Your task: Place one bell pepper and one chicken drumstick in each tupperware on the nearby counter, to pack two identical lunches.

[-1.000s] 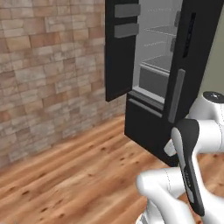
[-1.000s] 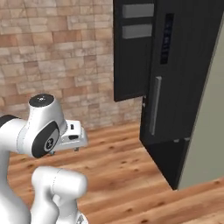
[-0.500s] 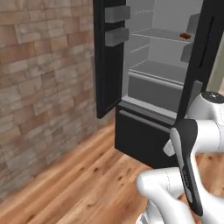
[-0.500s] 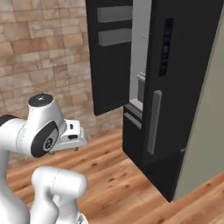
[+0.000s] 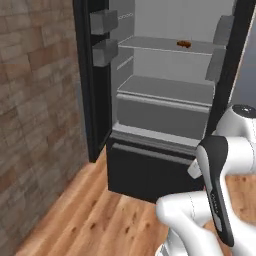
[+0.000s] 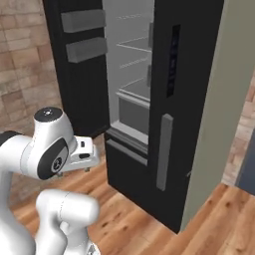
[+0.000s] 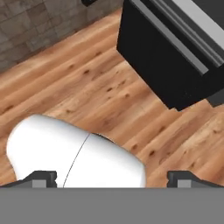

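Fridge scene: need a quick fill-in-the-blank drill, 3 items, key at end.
1. The fridge stands with its left door ____.
2. A small brown item lies on the ____ shelf inside.
3. The gripper points down at a floor made of ____.

Missing words: open; top; wood

Black fridge (image 5: pixel 150 175), brick wall (image 5: pixel 35 100) and wood floor (image 5: pixel 90 220)
You see a glossy black fridge with a pale grey inside and grey door bins (image 5: pixel 103 22); a small reddish-brown chicken drumstick (image 5: pixel 184 44) on its shelf; a wall of tan and brown brick; a warm orange-brown plank floor with dark knots; a white arm (image 5: pixel 220 165) with dark joints
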